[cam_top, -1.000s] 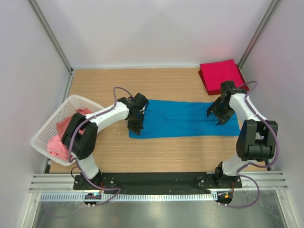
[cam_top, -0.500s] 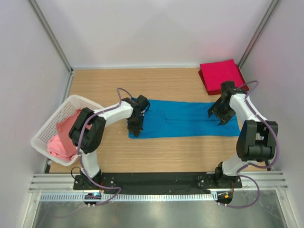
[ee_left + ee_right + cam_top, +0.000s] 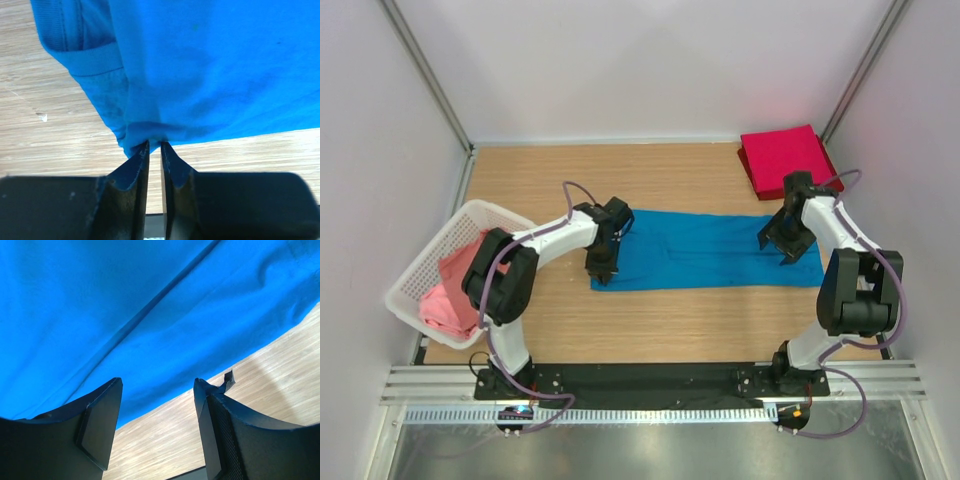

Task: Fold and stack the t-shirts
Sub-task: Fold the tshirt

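Container: white lattice basket (image 3: pixel 425 262) at the left edge of the tabletop (image 3: pixel 670 320), tilted up on its near-left side. It holds crumpled pink t-shirts (image 3: pixel 450 290), piled and unfolded.

Red t-shirt (image 3: pixel 785 155): folded to a square, far right corner of the tabletop.

Blue t-shirt (image 3: pixel 710 250): folded into a long flat strip running left to right across the middle, well apart from the basket and near the red one.

Change against one second ago: the left arm's dark elbow joint sits slightly further right, nearer the blue strip. The pincer tip is at the same near-left corner of the cloth. The blue strip's outline and the right arm look unchanged.

Left arm: reaches from its base out and across to the strip's left end, wrist pointing down. The left pincer (image 3: pixel 154 145) has its fingers pressed almost together, just opening at the blue t-shirt's near edge, with no cloth between them.

Right arm: bent back over the strip's right end. The right pincer (image 3: pixel 157 382) is spread wide above the blue cloth's near edge, with nothing between the fingers.
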Available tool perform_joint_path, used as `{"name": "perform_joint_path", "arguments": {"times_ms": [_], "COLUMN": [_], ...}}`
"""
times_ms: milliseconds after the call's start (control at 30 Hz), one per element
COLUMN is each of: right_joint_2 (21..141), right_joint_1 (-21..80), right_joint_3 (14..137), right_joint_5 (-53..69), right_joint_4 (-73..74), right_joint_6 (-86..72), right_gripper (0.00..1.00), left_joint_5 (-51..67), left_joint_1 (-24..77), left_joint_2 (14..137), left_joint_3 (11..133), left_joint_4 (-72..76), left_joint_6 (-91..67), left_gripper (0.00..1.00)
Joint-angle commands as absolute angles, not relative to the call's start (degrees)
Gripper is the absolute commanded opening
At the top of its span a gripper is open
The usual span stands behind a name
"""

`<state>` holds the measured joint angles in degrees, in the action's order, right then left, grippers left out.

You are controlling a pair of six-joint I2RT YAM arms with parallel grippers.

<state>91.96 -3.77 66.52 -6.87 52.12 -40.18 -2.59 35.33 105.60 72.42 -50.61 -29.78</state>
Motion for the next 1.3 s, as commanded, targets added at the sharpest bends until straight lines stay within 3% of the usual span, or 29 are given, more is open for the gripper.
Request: {"name": "perform_joint_path", "arguments": {"times_ms": [0,67,167,400,567,1267], "right_joint_2": [93.7,94.7,95.4,96.5,97.7,90.4], "right_joint_1": [-3.9,-3.9,-3.9,-3.9,-3.8,0.0], "right_joint_3": [65.9,65.7,66.3,67.8,70.1,73.9], "right_joint_5": [-8.3,-8.4,-8.5,-8.2,-7.5,-4.0], "right_joint_4": [50.5,50.1,49.8,49.6,50.3,54.8], "right_joint_6": [-38.9,-38.9,-38.8,-38.5,-38.4,-39.5], "right_gripper": [0.66,0.66,0.66,0.66,0.65,0.66], "left_joint_5": [-4.0,-3.2,-1.5,2.6,1.2,-6.7], "left_joint_1": [34.3,33.9,33.3,33.3,32.8,27.4], "left_joint_2": [105.3,106.3,107.4,105.7,105.5,132.7], "left_joint_3": [72.8,72.9,74.3,81.5,89.4,110.2], "left_joint_4": [-51.8,-51.7,-52.9,-60.5,-65.7,-61.3], "left_joint_6": [-29.9,-29.1,-27.7,-26.7,-28.4,-33.0], "left_gripper": [0.16,0.19,0.32,0.44,0.48,0.32]}}
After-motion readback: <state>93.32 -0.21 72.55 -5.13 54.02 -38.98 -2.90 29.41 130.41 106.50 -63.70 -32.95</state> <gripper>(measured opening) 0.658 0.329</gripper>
